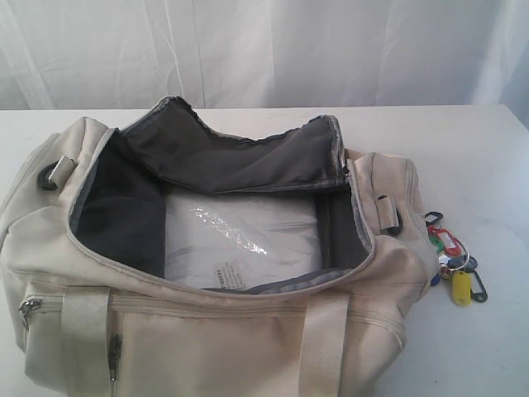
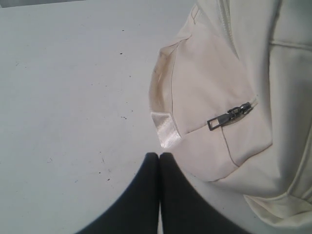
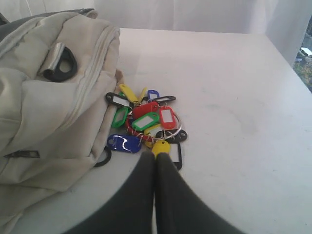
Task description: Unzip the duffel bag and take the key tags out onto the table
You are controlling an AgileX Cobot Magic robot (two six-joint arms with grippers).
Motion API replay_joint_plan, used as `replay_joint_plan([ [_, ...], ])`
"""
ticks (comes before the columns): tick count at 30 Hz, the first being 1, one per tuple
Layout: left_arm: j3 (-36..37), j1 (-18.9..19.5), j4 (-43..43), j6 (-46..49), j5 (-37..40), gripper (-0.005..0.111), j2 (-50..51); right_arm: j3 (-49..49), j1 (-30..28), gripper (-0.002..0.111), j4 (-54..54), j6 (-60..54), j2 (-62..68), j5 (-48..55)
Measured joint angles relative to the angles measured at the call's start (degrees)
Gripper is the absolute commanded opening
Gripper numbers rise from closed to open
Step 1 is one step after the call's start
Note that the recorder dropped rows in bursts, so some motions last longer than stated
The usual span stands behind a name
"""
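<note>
The cream duffel bag [image 1: 207,347] lies unzipped, its grey lining showing round the wide mouth. The key tags [image 1: 456,265], a bunch in red, green, yellow, blue and black, lie on the white table [image 1: 479,157] just off the bag's right end. In the right wrist view my right gripper [image 3: 155,155] is shut and empty, its tips at the edge of the key tags [image 3: 146,119] beside the duffel bag [image 3: 48,117]. My left gripper [image 2: 159,155] is nearly shut above the table [image 2: 73,97], close to the duffel bag [image 2: 209,87] end pocket. Neither gripper shows in the exterior view.
A clear plastic packet with a white barcode label [image 1: 240,240] lies on the bag's floor. A grey zipper pull [image 2: 229,117] lies on the end pocket. Black D-rings [image 1: 51,174] [image 3: 61,63] sit at both ends. A white curtain [image 1: 264,50] hangs behind the table.
</note>
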Motion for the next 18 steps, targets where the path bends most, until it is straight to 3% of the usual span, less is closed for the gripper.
replay_joint_plan([
  [13, 0.0, 0.0, 0.0, 0.0, 0.0, 0.000, 0.0, 0.0, -0.1, 0.000, 0.0, -0.8, 0.0, 0.0],
  [18, 0.0, 0.0, 0.0, 0.0, 0.0, 0.000, 0.0, 0.0, -4.0, 0.000, 0.0, -0.8, 0.0, 0.0],
])
